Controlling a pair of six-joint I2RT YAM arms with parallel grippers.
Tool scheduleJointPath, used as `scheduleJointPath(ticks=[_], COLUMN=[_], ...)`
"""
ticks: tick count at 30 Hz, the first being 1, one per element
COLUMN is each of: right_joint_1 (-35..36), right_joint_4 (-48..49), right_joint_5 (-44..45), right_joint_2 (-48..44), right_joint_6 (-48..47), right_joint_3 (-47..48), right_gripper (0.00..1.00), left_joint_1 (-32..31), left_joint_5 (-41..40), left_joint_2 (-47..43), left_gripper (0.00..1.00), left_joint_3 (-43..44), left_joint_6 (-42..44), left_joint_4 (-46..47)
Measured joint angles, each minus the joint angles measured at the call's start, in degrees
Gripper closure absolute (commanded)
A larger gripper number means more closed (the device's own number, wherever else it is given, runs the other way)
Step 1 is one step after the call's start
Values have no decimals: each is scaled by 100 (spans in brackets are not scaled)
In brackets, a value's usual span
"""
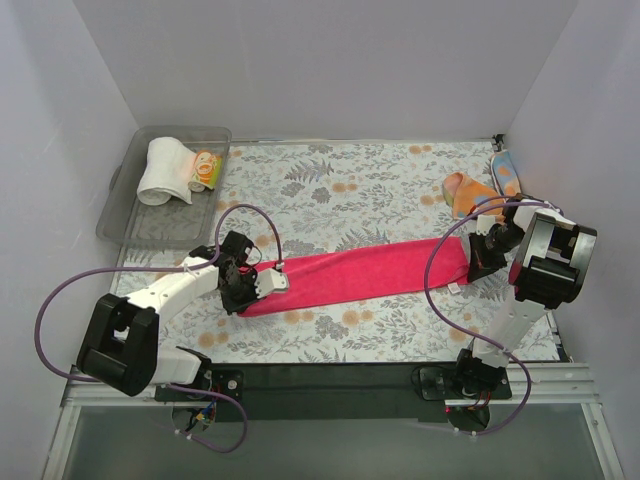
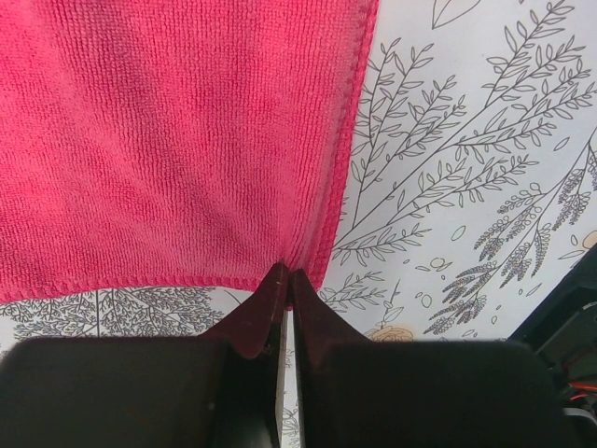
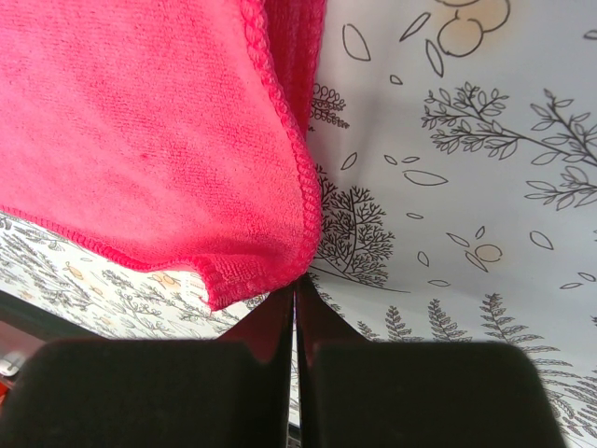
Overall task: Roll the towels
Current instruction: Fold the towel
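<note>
Your left gripper (image 2: 285, 280) and right gripper (image 3: 297, 283) pinch the magenta towel (image 1: 370, 272) only by its hem, so tugging may slip it free.

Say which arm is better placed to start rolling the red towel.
Likely right: the right end effector pinches the red towel end, lifted and curling; the left end effector holds a flat corner.

Both arms at the near edge. The left arm (image 1: 175, 290) stretches low to the right, wrist tipped steeply down; the left gripper (image 1: 280, 281) has its fingers (image 2: 261, 313) pressed together on a corner of the towel (image 1: 370, 270). The right arm (image 1: 515, 310) folds at the elbow, wrist tipped down; the right gripper (image 1: 470, 272) pinches the opposite corner.
</note>
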Motion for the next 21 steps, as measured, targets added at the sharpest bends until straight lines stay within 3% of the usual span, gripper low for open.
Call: scheduleJointPath(ticks=[21], right_joint_1=[-76], right_joint_4=[-50], right_joint_5=[55], right_joint_2=[0], right_joint_6=[-42], right_joint_3=[0], right_gripper=[99], left_joint_1=[2], left_joint_5=[-120], left_joint_2=[-87], left_gripper=[100], left_joint_3=[-87], left_joint_6=[22], left_joint_4=[9])
